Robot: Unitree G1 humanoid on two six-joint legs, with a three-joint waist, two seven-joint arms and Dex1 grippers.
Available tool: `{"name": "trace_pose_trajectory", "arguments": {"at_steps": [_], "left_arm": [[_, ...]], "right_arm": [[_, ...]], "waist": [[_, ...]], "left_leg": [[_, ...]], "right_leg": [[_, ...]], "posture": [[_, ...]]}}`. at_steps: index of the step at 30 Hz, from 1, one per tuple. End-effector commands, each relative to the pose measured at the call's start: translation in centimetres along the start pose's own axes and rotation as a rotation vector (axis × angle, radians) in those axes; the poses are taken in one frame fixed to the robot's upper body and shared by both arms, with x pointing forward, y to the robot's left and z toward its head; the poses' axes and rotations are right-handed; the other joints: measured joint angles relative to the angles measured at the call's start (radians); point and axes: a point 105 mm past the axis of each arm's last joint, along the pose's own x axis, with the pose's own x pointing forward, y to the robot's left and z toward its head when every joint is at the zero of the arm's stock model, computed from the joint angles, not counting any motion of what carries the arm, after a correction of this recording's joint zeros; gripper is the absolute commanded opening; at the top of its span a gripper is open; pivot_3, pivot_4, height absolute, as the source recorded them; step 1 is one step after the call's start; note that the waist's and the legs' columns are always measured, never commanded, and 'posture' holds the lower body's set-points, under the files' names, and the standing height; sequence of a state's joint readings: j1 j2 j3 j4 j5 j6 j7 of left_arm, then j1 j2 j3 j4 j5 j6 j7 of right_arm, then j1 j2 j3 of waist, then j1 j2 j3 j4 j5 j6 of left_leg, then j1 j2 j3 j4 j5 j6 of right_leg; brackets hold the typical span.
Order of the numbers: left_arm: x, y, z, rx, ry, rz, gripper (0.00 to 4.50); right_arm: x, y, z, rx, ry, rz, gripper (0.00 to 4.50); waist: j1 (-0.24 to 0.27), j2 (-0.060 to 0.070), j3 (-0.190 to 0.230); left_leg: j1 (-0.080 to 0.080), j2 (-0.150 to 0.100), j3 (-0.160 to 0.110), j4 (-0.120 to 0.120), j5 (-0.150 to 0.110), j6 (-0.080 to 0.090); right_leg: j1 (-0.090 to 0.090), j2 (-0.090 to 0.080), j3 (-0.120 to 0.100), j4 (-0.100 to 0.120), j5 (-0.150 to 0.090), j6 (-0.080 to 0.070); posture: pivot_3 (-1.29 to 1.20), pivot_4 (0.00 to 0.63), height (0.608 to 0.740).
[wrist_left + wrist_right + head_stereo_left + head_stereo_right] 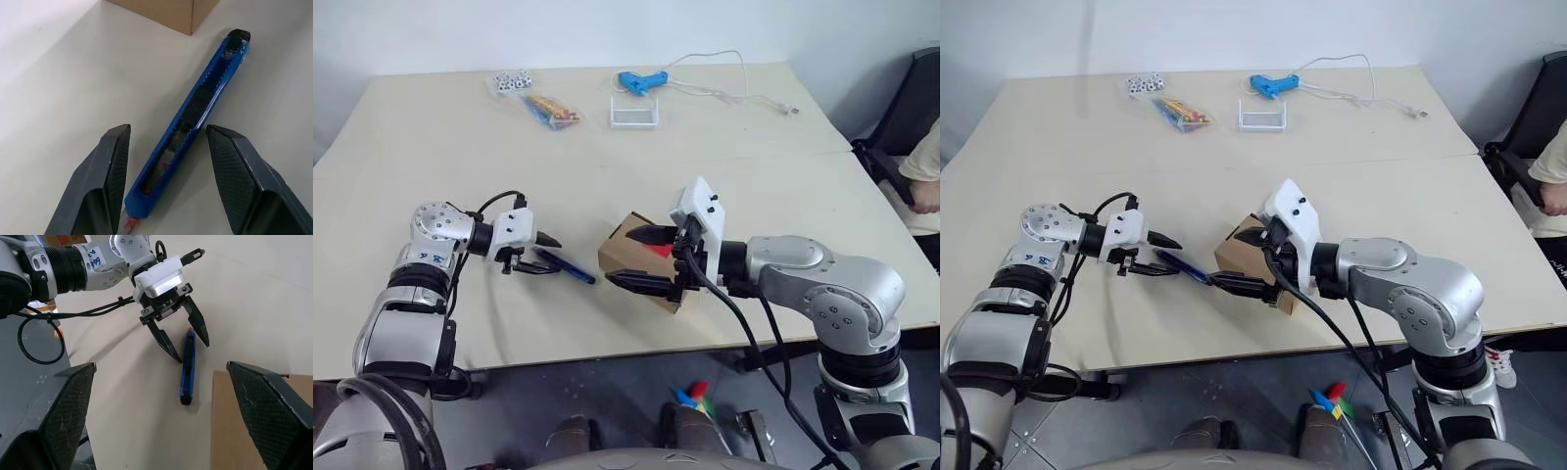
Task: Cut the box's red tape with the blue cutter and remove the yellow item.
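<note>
Straddling blue cutter (193,125), left gripper (182,343)

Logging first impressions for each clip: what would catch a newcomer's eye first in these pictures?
Probably the blue cutter lying flat on the table, framed between the open fingers of the left pincer, which do not touch it. Just beside it, the right pincer hovers wide open above the box, with a bit of red tape showing. A light blue glue gun lies at the far edge.

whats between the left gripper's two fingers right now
The slim blue pen-shaped cutter lies on the table between the open left gripper, untouched, in the left wrist view.
</note>
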State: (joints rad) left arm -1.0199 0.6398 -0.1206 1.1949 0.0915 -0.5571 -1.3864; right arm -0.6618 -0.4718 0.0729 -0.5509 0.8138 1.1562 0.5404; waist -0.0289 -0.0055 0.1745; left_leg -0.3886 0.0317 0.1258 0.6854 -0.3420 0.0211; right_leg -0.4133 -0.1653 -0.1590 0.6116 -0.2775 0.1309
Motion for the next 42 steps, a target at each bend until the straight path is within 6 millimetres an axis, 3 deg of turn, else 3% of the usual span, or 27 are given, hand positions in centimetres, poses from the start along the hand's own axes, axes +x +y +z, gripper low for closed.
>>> {"name": "trace_pose_trajectory", "arguments": {"at_steps": [1, 6, 22, 29, 40, 42], "left_arm": [[-0.2, -0.3, -2.0, -0.036, 0.130, 0.010, 2.03], [0.1, -0.3, -2.0, -0.029, 0.136, 0.000, 0.66], [-0.2, -0.8, -2.0, 0.007, 0.143, -0.037, 0.66], [-1.4, 0.2, -0.7, 0.133, 0.036, 0.132, 0.66], [-2.0, -2.2, -1.5, 0.166, 0.000, 0.191, 0.66], [-2.4, -1.7, -0.9, 0.183, -0.021, 0.246, 0.30]], "right_arm": [[-0.4, 0.7, 1.1, -0.049, -0.038, 0.011, 4.50], [-0.5, 0.7, 1.1, -0.049, -0.038, 0.009, 4.50], [-0.5, 0.5, 1.3, -0.059, -0.039, 0.003, 4.50], [-0.8, 0.4, 1.5, -0.059, -0.044, 0.000, 4.50], [-0.8, 0.1, 1.6, -0.055, -0.034, 0.021, 4.50], [-0.8, 0.0, 1.7, -0.058, -0.033, 0.027, 4.50]], "waist": [[0.001, 0.000, 0.000], [0.001, 0.000, 0.000], [-0.001, 0.000, 0.000], [-0.001, 0.000, 0.000], [0.000, 0.000, 0.000], [0.000, 0.000, 0.000]], "left_leg": [[0.001, 0.000, 0.000, 0.000, 0.000, 0.000], [0.001, 0.001, 0.000, 0.005, 0.001, 0.001], [0.001, 0.001, -0.001, 0.007, 0.001, 0.001], [0.000, 0.001, -0.003, 0.007, 0.000, 0.001], [0.000, 0.001, -0.005, 0.008, 0.000, 0.002], [0.000, 0.001, -0.005, 0.008, 0.000, 0.002]], "right_leg": [[0.001, 0.000, 0.000, 0.000, 0.000, 0.000], [0.003, 0.000, 0.001, 0.003, 0.000, 0.000], [0.002, 0.000, 0.002, 0.006, 0.000, 0.000], [0.000, 0.000, 0.002, 0.006, 0.000, 0.000], [0.000, -0.001, 0.002, 0.006, 0.000, 0.000], [0.000, -0.001, 0.002, 0.006, 0.000, 0.000]], "posture": [[0.00, 0.150, 0.740], [0.00, 0.150, 0.740], [0.00, 0.150, 0.740], [0.00, 0.150, 0.740], [0.00, 0.150, 0.740], [0.00, 0.150, 0.740]]}}
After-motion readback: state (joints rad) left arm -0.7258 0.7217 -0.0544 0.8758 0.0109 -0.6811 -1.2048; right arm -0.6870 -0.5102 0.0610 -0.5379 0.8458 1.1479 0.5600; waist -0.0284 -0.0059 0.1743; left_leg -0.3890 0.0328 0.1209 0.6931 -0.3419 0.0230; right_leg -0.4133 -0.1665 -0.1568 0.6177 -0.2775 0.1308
